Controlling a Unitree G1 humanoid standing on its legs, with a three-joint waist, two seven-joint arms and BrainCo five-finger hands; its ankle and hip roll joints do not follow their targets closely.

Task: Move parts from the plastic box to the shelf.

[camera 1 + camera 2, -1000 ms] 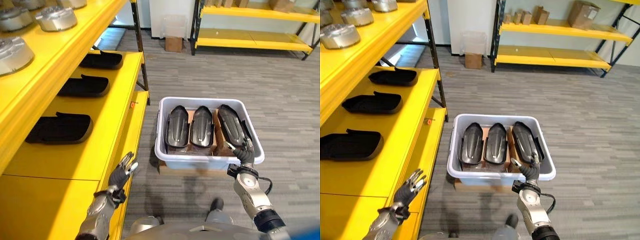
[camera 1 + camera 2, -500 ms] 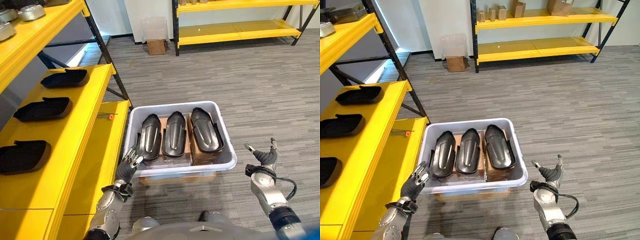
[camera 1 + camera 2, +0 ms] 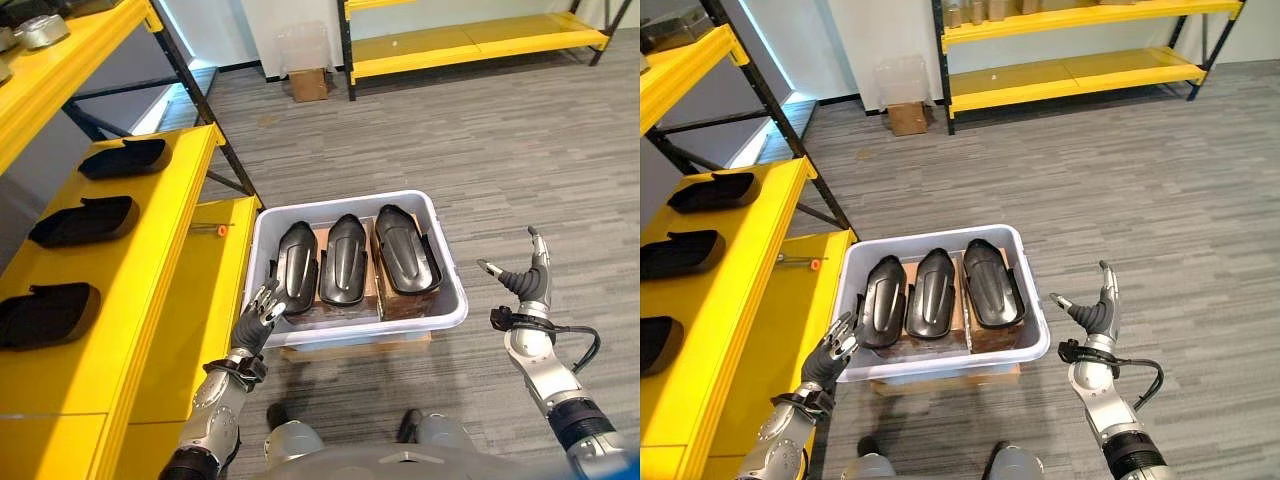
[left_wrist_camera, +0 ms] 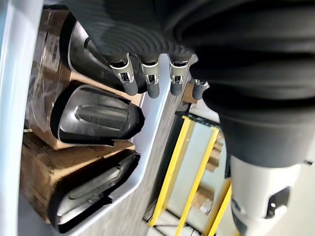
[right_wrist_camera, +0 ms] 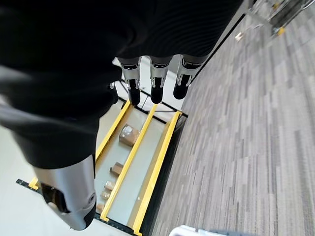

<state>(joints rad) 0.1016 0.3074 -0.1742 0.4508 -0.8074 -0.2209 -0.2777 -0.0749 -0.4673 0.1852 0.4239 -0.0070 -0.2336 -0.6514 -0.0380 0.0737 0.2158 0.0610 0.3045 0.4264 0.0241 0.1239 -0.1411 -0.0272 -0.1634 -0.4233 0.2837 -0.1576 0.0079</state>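
A pale grey plastic box (image 3: 450, 272) stands on the floor on flattened cardboard. It holds three black moulded parts side by side: left (image 3: 297, 266), middle (image 3: 345, 260), right (image 3: 403, 248). My left hand (image 3: 258, 318) is open at the box's near-left corner, fingers straight and reaching the rim by the left part (image 4: 93, 118). My right hand (image 3: 525, 285) hovers open over the floor, right of the box and apart from it, holding nothing. The yellow shelf (image 3: 170, 290) on the left carries three black parts (image 3: 85, 220) in a row.
A small orange-tipped tool (image 3: 212, 229) lies on the shelf's lower level near the box. Round metal parts (image 3: 40, 30) sit on the top shelf. A second yellow rack (image 3: 470, 40), a cardboard box (image 3: 308, 83) and a clear bin stand at the far wall.
The view has turned right, away from the shelf. My left hand has come from beside the shelf to the box's near-left corner. My right hand has left the box's near-right corner and moved right.
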